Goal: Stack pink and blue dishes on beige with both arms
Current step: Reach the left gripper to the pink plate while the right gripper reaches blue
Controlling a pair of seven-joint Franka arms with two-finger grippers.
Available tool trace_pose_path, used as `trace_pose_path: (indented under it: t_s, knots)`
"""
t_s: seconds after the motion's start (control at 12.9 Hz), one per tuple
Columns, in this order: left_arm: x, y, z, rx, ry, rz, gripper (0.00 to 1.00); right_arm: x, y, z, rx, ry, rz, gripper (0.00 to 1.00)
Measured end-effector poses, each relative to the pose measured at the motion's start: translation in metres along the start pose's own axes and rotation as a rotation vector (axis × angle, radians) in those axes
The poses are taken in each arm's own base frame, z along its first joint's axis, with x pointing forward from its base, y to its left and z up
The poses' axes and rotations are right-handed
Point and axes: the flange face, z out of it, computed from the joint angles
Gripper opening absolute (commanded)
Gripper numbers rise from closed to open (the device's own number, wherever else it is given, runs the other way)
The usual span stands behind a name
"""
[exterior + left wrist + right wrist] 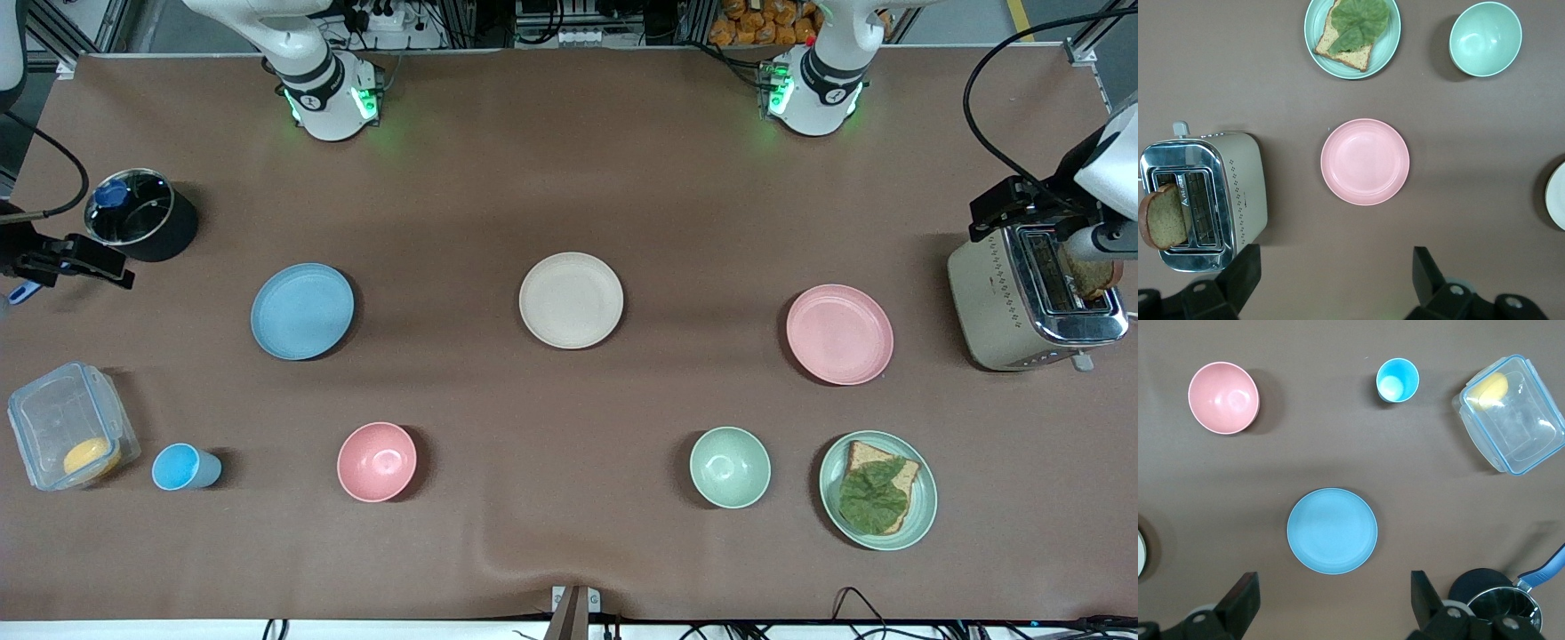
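The flat round pale pink plate [839, 334], light blue plate [302, 311] and cream-beige plate [571, 300] lie apart on the brown bench [569, 178], beige between. They look light, stiff and smooth; grab the rims. Left pincer [1335, 280] and right pincer [1333, 600] hang wide open, each over its plate.

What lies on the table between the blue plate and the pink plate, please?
The beige plate lies between the blue plate and the pink plate, with bare brown table either side of it, as the front view shows.

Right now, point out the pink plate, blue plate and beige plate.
pink plate [839, 334], front view, centre of its flat face.
blue plate [302, 311], front view, centre of its flat face.
beige plate [571, 300], front view, centre of its flat face.
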Motion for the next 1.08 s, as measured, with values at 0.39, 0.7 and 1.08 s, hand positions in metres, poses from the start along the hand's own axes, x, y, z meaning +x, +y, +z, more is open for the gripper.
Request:
trace_pose_path:
  t_s: [0.39,0.7,1.08]
  knots:
    - [0.0,-0.001,0.003,0.0,-0.01,-0.002,1.0,0.0,0.0,0.0,0.0,-0.001,0.0,1.0]
    - [0.019,-0.021,0.056,-0.003,-0.076,-0.038,1.0,0.0,0.0,0.0,0.0,-0.003,0.001,1.0]
    - [0.025,-0.049,0.203,-0.013,-0.065,-0.085,1.0,-0.002,0.009,0.005,0.001,-0.021,0.016,1.0]
